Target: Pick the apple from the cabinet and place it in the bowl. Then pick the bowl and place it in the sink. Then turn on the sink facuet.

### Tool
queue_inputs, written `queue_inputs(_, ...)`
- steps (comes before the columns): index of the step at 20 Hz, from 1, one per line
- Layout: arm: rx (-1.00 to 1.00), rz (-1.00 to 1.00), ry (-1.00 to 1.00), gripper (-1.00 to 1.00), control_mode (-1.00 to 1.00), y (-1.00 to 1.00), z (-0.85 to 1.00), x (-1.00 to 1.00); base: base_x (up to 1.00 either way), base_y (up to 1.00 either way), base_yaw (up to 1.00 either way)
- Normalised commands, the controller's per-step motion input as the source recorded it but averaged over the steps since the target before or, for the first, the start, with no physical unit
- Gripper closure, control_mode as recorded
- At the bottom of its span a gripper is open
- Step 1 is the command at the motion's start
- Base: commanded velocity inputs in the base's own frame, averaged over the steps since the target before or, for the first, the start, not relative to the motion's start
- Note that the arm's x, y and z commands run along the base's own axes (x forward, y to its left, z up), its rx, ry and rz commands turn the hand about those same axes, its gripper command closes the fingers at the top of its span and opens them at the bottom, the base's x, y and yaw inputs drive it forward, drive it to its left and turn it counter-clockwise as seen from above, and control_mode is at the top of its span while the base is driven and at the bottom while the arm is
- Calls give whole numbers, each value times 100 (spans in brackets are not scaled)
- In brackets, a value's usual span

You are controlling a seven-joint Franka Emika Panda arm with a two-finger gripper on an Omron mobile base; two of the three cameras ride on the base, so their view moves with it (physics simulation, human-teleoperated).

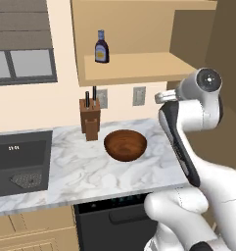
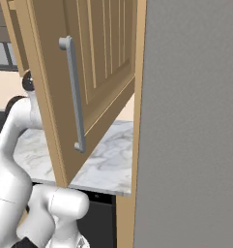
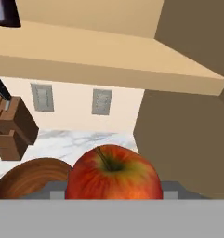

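Apple (image 3: pixel 114 174): a round red fruit flushed with yellow-orange, with a short dark stem in a shallow dimple; it is sitting at the bottom centre of the hand view, close against the camera.
Gripper: the apple is sitting right where the fingers rise, covering them, so whether they are clamping it cannot be told.
Bowl (image 1: pixel 125 144): a wide round bowl of dark reddish-brown wood grain, standing upright at the centre of the left base view on the table; its rim is also showing at the lower left of the hand view (image 3: pixel 32 179), just beside the apple.
Table (image 1: pixel 75 171): white marble with grey veining, running across the middle of the left base view.
Cabinet (image 1: pixel 139 66): light tan wood, occupying the upper centre of the left base view, its shelf board carrying a dark bottle (image 1: pixel 102 47) with a white label.
Cabinet door (image 2: pixel 84 77): panelled, with a grey bar handle, standing open across the upper left of the right base view.
Knife block (image 1: pixel 90 119): brown wood, standing just left of the bowl and apart from it.
Sink (image 1: pixel 20 162): a dark grey basin at the left edge of the left base view, with a perforated drain plate.
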Motion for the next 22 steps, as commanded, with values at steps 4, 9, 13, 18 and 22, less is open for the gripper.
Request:
queue_inputs(4, -1, 7, 26, 100, -100, 42, -68, -42, 0, 0, 0)
queue_inputs(9, 0, 6, 27, 100, -100, 36, -86, 0, 0, 0, 0)
queue_inputs(13, -1, 6, 9, 100, -100, 40, -74, 16, 0, 0, 0)
queue_inputs(18, -1, 2, 3, 100, -100, 39, -49, 23, 0, 0, 0)
queue_inputs(22, -5, 0, 2, 100, -100, 28, -31, 56, 0, 0, 0)
